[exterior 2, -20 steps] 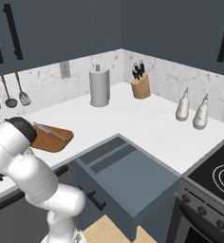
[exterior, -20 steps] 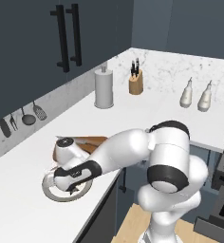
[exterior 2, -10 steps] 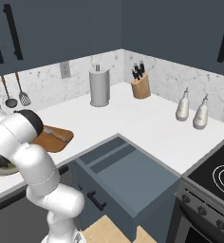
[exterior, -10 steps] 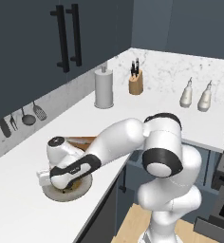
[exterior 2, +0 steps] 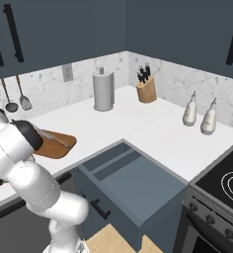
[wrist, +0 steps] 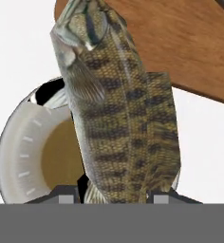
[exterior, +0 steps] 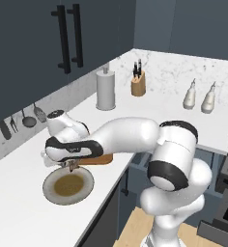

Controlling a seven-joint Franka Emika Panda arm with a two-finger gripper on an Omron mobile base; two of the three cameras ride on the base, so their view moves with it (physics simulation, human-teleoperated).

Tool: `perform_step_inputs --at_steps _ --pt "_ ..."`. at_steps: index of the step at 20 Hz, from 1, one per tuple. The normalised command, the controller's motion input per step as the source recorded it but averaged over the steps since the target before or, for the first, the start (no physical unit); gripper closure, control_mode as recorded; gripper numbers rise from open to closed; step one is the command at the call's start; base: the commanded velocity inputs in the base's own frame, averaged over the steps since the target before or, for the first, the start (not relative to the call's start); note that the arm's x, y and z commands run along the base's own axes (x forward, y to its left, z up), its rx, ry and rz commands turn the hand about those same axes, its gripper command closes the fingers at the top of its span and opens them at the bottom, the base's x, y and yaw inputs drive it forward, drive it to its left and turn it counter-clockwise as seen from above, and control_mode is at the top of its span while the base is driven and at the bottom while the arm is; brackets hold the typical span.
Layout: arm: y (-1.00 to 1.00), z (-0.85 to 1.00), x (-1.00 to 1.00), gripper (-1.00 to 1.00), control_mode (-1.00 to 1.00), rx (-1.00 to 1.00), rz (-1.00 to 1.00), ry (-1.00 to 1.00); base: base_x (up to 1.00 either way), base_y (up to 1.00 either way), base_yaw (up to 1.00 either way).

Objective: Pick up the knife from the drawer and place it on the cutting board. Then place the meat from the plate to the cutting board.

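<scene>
Pincer (wrist: 116,197) clamping meat (wrist: 118,114) (above plate (wrist: 23,156))

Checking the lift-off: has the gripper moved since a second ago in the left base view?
Yes. The gripper has risen off the plate toward the cutting board, with the meat between its fingers.

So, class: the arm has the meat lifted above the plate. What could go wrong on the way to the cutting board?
1. The meat hangs long from the pincer, gripped near one end, so it may swing or slip.
2. The plate sits close beside the cutting board; the dangling end might catch the board's edge.
3. The knife already lies on the board and could get knocked.
</scene>
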Motion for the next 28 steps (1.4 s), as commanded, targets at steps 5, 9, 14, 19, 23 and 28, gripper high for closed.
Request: perform_step_inputs --at_steps 5,9,14,19,23,28 --pt "-0.98 0.05 0.88 1.00 -1.00 0.00 0.32 0.02 0.00 0.00 0.00" --pt "-0.56 -0.34 1.00 1.00 -1.00 0.00 0.38 0.07 0.00 0.00 0.00" --pt "-0.02 -0.44 0.84 1.00 -1.00 -0.01 0.33 0.00 0.00 0.00 0.00" --pt "0.12 -0.45 0.37 -1.00 -1.00 -0.03 0.26 0.01 0.00 0.00 0.00" --pt "0.07 -0.06 0.05 -1.00 -1.00 0.00 0.11 0.00 0.00 0.00 0.00" --pt "-0.06 0.42 0.00 -1.00 -1.00 0.01 0.00 0.00 0.00 0.00 0.00"
